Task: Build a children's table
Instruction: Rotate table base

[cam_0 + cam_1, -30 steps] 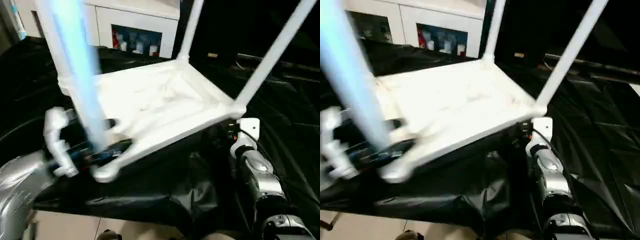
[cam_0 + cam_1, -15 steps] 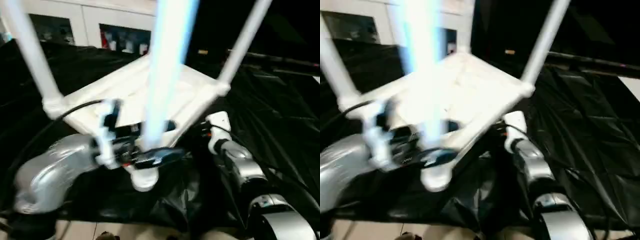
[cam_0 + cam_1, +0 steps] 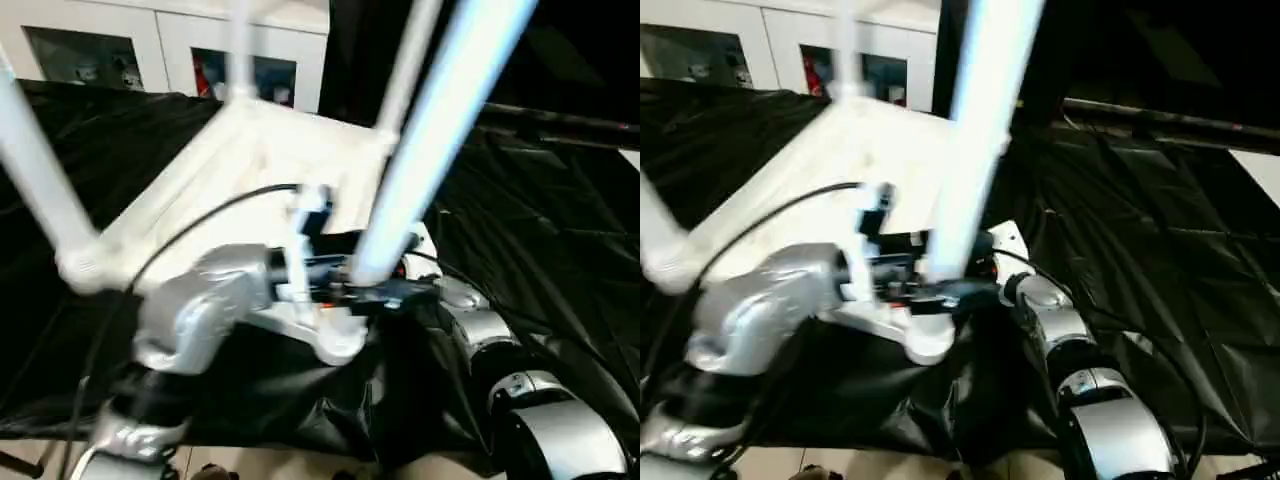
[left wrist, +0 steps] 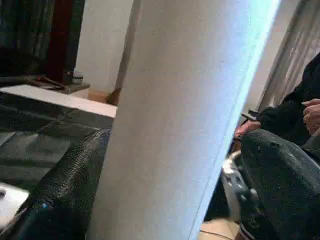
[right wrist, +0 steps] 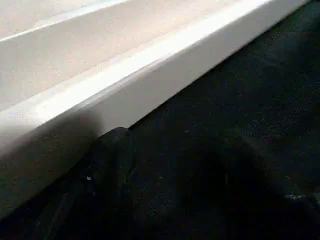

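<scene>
The white tabletop (image 3: 225,165) lies upside down on the black sheet, and its legs stand up from the corner sockets. My left gripper (image 3: 372,292) is shut on the near leg (image 3: 440,130) just above its socket. In the left wrist view that leg (image 4: 185,115) sits between my two black fingers (image 4: 65,190). Another leg (image 3: 35,165) rises at the left, and two more (image 3: 238,45) stand at the far side. My right gripper (image 3: 428,262) sits low behind the held leg, against the tabletop's rim (image 5: 165,65).
A black sheet (image 3: 540,210) covers the work surface, falling off at the front edge. White cabinets (image 3: 190,50) stand behind. A person's hands (image 4: 310,110) and a dark sleeve show beyond the leg in the left wrist view.
The table has turned on the sheet. The leg in my left gripper has swung from the left across to the right, and my left arm has followed it across my front.
</scene>
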{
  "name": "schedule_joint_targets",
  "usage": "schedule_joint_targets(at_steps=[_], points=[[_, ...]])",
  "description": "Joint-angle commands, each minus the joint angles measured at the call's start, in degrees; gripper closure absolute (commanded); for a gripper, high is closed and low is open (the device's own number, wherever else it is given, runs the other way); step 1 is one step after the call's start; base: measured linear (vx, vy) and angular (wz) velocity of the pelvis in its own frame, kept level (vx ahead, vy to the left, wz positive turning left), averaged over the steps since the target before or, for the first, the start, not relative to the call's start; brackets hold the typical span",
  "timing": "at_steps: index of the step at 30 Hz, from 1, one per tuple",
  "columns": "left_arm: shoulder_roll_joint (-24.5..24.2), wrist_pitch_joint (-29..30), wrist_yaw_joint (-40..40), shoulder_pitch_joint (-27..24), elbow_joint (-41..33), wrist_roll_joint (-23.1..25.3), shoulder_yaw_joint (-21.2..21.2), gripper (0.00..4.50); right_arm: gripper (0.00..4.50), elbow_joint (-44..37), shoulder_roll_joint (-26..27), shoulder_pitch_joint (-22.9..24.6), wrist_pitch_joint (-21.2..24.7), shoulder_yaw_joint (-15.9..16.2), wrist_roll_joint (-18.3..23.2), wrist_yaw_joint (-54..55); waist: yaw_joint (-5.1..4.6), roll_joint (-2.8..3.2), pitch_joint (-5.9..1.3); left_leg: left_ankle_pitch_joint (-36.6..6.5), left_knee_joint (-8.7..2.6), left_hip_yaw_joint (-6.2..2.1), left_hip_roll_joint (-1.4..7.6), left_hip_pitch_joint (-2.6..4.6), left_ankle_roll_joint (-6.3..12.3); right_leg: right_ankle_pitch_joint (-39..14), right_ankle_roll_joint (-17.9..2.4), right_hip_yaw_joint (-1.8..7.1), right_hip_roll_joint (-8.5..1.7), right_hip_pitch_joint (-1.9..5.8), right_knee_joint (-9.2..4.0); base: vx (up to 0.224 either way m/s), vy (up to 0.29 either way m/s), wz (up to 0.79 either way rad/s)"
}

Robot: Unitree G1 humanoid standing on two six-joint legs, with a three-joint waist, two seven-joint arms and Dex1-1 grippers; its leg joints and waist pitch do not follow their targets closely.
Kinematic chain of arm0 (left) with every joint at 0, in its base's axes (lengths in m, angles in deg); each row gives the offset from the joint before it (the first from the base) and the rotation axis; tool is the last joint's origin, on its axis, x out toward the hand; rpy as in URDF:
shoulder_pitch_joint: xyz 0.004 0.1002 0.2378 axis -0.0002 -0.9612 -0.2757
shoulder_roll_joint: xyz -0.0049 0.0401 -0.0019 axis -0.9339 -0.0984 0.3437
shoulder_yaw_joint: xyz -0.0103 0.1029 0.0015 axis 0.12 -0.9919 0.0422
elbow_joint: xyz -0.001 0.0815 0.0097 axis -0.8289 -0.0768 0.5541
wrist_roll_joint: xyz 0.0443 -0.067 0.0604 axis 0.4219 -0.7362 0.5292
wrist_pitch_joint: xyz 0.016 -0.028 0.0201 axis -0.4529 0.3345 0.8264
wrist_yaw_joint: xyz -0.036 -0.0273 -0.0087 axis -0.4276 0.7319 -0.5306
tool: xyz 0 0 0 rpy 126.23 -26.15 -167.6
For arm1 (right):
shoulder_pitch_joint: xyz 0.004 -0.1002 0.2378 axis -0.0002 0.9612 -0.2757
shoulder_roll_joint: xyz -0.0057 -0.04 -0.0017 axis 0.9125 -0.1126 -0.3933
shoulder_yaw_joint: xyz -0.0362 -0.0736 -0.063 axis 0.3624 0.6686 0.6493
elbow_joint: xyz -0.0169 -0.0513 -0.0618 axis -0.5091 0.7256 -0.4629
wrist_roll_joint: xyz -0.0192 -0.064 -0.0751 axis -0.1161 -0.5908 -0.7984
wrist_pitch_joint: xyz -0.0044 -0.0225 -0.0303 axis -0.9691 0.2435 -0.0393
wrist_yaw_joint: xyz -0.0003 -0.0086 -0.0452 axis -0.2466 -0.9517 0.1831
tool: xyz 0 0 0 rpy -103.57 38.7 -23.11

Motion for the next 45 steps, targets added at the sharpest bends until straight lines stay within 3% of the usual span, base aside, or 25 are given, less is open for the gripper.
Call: schedule_joint_targets(at_steps=[1, 6, 7, 8, 9, 12, 13, 15, 19, 23, 25, 28, 30, 33, 37, 45], points=[[3.11, -4.1, 0.27, 3.0, 3.82, 3.36, -3.77, 0.05, 1.42, -0.52, 2.14, -1.47, -2.08, 1.28, 0.79, -5.05, 0.32, 1.07, -4.83, -12.68, -3.75, -0.4, 0.87, 0.85, -1.24, -9.87, -11.77, 1.79, -2.46, 3.24, -3.8, 0.0, 0.0, 0.0], [4.31, -9.9, 4.95, 5.64, 10.46, 8.92, -3.65, 0.05, 1.42, -0.76, 1.83, -0.77, -3.25, 1.8, -0.29, -4.84, 0.32, 0.92, -4.9, -12.28, -3.62, -0.46, 0.95, 0.89, 0.01, -9.36, -12.42, 1.78, -2.67, 3.27, -4.01, 0.0, 0.0, 0.0], [4.1, -11.67, 6.82, 6.51, 12.79, 10.84, -3.44, 0.05, 1.42, -0.36, 1.59, -0.89, -3.79, 1.5, -0.52, -3.56, 0.4, 2.16, -4.92, -12.31, -3.62, -0.56, 0.89, 1.04, -0.19, -8.88, -12.67, 1.79, -2.65, 3.23, -3.83, 0.0, 0.0, 0.0], [3.98, -12.39, 7.46, 6.79, 13.64, 11.53, -3.33, 0.05, 1.42, -0.2, 1.51, -0.97, -3.86, 1.24, -0.44, -3.13, 0.27, 1.54, -4.99, -12.2, -3.55, -0.46, 0.96, 1.14, 0.06, -7.89, -13.05, 1.76, -2.54, 3.19, -3.9, 0.0, 0.0, 0.0], [3.6, -13.83, 8.35, 7.22, 15.16, 12.96, -3.2, 0.05, 1.42, 0.08, 1.25, -1.16, -4.05, 0.83, -0.56, -1.82, 0.29, 1.32, -4.88, -12.48, -3.63, -0.47, 0.9, 0.92, 0.25, -8.24, -13.31, 1.72, -2.55, 3.35, -3.93, 0.0, 0.0, 0.0], [2.01, -16.23, 9.31, 7.85, 17.97, 15.76, -3.08, 0.05, 1.42, 0.38, 0.4, -1.51, -4.48, -0.43, -0.45, 0.53, 0.38, 1.5, -4.92, -13.65, -3.61, -0.44, 0.9, 1.26, 0.14, -10.95, -12.74, 1.73, -2.57, 3.09, -4.21, 0.0, 0.0, 0.0], [0.17, -17.01, 9.09, 7.59, 18.61, 17.53, -3.35, 0.05, 1.42, -0.62, -0.65, -1.15, -4.37, -1.48, 0.32, -0.15, 0.42, 1.14, -4.83, -14.13, -3.65, -0.44, 0.93, 1.23, 0.08, -12.11, -12.61, 1.67, -2.58, 3.09, -4.27, 0.0, 0.0, 0.0], [-1.53, -18.83, 9.16, 7.04, 19.1, 19.68, -3.87, 0.05, 1.42, -1.75, -1.92, -0.58, -4.36, -2.19, 0.86, -1.1, 0.76, 1.52, -4.77, -14.63, -3.72, -0.53, 1.04, 1.33, -0.02, -13.46, -11.95, 1.69, -2.61, 2.96, -4.34, 0.0, 0.0, 0.0], [-4.3, -18.76, 8.59, 5.12, 19.34, 21.07, -4.45, 0.05, 1.42, -5.16, -4.56, 1.24, -3.61, -3.29, 2.32, -3.75, 0.97, 1.44, -4.74, -14.78, -3.76, -0.44, 1.03, 1.37, -0.37, -13.63, -11.56, 1.69, -2.52, 2.84, -4.33, 0.0, 0.0, 0.0], [-8.08, -17.4, 6.9, 1.13, 16.19, 22.64, -6.48, 0.05, 1.42, -12.56, -9.75, 5.3, 0.01, -1.83, 2.5, -10.92, 1.46, 1.46, -4.96, -12.94, -3.67, -0.5, 1.1, 1.19, 0.27, -11.21, -11.72, 1.7, -2.55, 3.1, -3.99, 0.0, 0.0, 0.0], [-9.57, -16.0, 5.15, 0.11, 15.36, 22.85, -7.65, 0.39, 1.42, -15.88, -12.05, 7.18, 0.94, -0.8, 2.5, -14.99, 1.63, 1.44, -4.87, -12.83, -3.69, -0.39, 0.96, 1.15, 0.42, -11.68, -11.95, 1.69, -2.52, 3.0, -4.16, 0.0, 0.0, 0.0], [-11.62, -14.41, 3.93, -0.75, 15.15, 24.76, -9.62, 0.43, 1.42, -21.46, -15.69, 10.09, 2.57, 0.86, 2.98, -22.16, 1.93, 1.66, -4.75, -14.4, -3.78, -0.47, 1.12, 1.3, 0.5, -13.65, -11.76, 1.72, -2.57, 2.87, -4.41, 0.0, 0.0, 0.0], [-12.72, -15.05, 3.45, -0.77, 16.3, 26.71, -11.0, 0.75, 1.42, -27.27, -19.01, 12.71, 3.87, 2.13, 4.8, -28.64, 2.02, 2.01, -4.5, -16.48, -3.96, -0.65, 1.15, 1.35, 0.34, -16.66, -10.9, 1.72, -2.67, 2.75, -4.84, 0.0, 0.0, 0.0], [-13.59, -16.06, 2.65, -0.67, 17.5, 27.89, -11.78, 0.83, 1.42, -34.79, -23.26, 15.77, 7.8, 3.08, 7.87, -35.74, 2.24, 1.9, -4.41, -17.46, -4.0, -0.72, 1.06, 1.35, 1.13, -18.37, -9.88, 1.73, -2.52, 2.89, -5.18, 0.0, 0.0, 0.0], [-14.23, -14.2, 1.65, -0.27, 17.16, 27.85, -12.35, 1.23, 1.42, -38.54, -26.05, 17.27, 10.64, 3.3, 9.3, -39.32, 2.23, 2.16, -4.46, -17.03, -3.98, -0.91, 1.09, 1.11, 0.8, -20.34, -9.99, 1.59, -2.81, 2.78, -5.26, 0.0, 0.0, 0.0], [-14.68, -10.88, 1.42, 0.3, 17.24, 29.73, -13.41, 1.96, 1.42, -45.41, -28.86, 19.47, 16.59, 3.4, 11.14, -42.22, 2.1, 2.03, -4.4, -17.76, -4.0, -1.03, 1.07, 1.15, 0.7, -22.88, -9.19, 1.43, -2.75, 2.64, -5.62, 0.0, 0.0, 0.0]])
